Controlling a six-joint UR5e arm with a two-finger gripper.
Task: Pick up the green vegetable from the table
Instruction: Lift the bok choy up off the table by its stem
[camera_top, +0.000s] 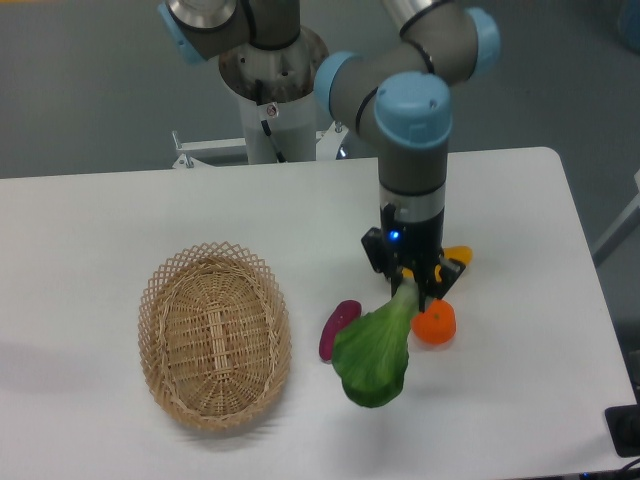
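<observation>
Green and broad-leaved, the smooth vegetable (373, 352) hangs by its pale stalk, gripped in the claw (410, 287), above the white surface (120, 220).

Robotics laboratory test cell.
Pedestal-mounted industrial arm (410, 110), bare white worktop (120, 220), grey floor (90, 80), toy produce props.

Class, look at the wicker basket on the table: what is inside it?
Nothing shows inside the wicker basket: only its woven bottom and walls. The near wall hides a thin strip of the floor. The green vegetable hangs from the tool, outside it.
</observation>
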